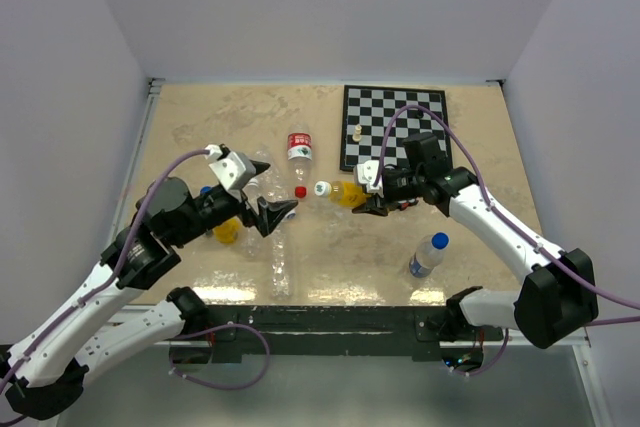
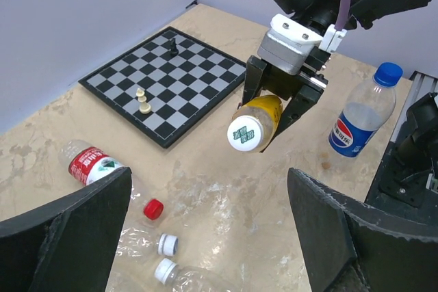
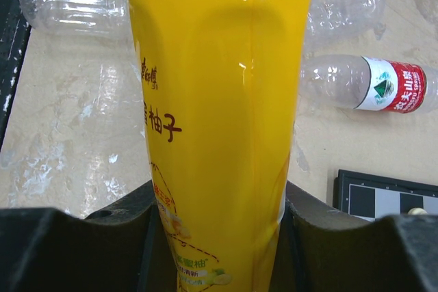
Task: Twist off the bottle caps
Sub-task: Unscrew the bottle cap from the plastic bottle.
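My right gripper [image 1: 362,197] is shut on an orange-yellow bottle [image 3: 219,100] and holds it sideways above the table. Its white cap [image 1: 322,188] points left at my left gripper [image 1: 275,212]. In the left wrist view the cap [image 2: 245,133] faces the camera, ahead of my open, empty left gripper [image 2: 209,237]. A clear bottle with a blue-and-white label [image 1: 426,257] and a blue cap [image 1: 439,240] stands at the near right, also in the left wrist view [image 2: 359,117]. A second orange-yellow bottle [image 1: 226,232] lies partly hidden under my left arm.
A chessboard [image 1: 395,127] with a few pieces lies at the back right. A red-labelled clear bottle [image 1: 299,147] with a red cap [image 1: 300,191] lies mid-table. Long clear unlabelled bottles [image 1: 280,262] with white caps [image 2: 168,244] lie under my left gripper.
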Available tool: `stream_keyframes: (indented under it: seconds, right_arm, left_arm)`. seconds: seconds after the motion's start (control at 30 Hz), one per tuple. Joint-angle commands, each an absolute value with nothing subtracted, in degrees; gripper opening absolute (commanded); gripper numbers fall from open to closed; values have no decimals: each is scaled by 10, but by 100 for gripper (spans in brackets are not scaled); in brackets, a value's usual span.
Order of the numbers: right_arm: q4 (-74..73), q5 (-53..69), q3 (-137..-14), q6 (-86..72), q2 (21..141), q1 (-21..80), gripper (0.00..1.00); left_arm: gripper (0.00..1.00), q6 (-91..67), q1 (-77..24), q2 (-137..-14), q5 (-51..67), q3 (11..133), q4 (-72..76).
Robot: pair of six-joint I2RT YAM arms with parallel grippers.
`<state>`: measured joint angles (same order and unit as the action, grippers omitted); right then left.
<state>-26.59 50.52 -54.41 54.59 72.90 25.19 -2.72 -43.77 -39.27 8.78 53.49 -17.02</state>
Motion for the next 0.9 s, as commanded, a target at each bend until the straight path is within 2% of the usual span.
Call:
stream_keyframes:
  seconds: [0.0,0.43,0.87]
  right_arm:
    - [-268,512,-551,556,729,251,0]
    - [-271,513,-552,558,729,252,0]
    - [-273,514,-553,561,729,252,0]
  left_arm:
    - [100,18,-437,-389,114,529,-154]
    - [100,87,-437,-390,171,533,-155]
    - [100,120,-437,-395,174,517,-149]
